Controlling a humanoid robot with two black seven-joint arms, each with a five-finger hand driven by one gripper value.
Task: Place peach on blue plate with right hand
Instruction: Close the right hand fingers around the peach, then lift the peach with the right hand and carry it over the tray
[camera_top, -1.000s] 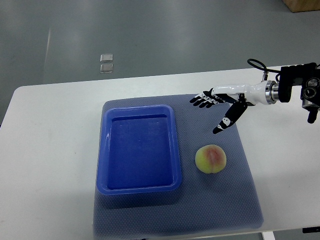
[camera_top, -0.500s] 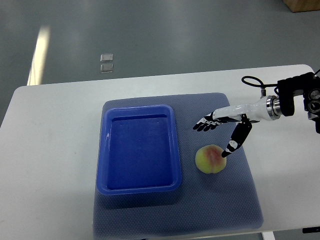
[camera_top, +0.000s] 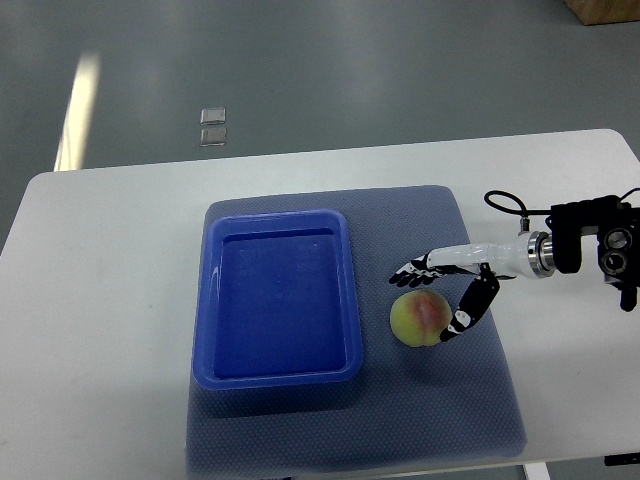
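A yellow-pink peach (camera_top: 420, 318) lies on the grey mat (camera_top: 480, 400), just right of the blue plate (camera_top: 277, 375), a deep rectangular tray with nothing in it. My right hand (camera_top: 435, 300) comes in from the right edge and sits over the peach. Its fingers (camera_top: 410, 273) reach past the peach's far side and the thumb (camera_top: 466, 315) curves down by its right side. The fingers are spread and not closed on the fruit. The left arm does not show.
The mat lies on a white table (camera_top: 100, 300) whose far edge runs along the top. Two small clear squares (camera_top: 212, 126) lie on the grey floor beyond the table. A black cable (camera_top: 510, 205) loops above the right wrist.
My right hand has moved down and toward me from the mat's far right corner, and now brackets the peach. The peach and the tray have not moved.
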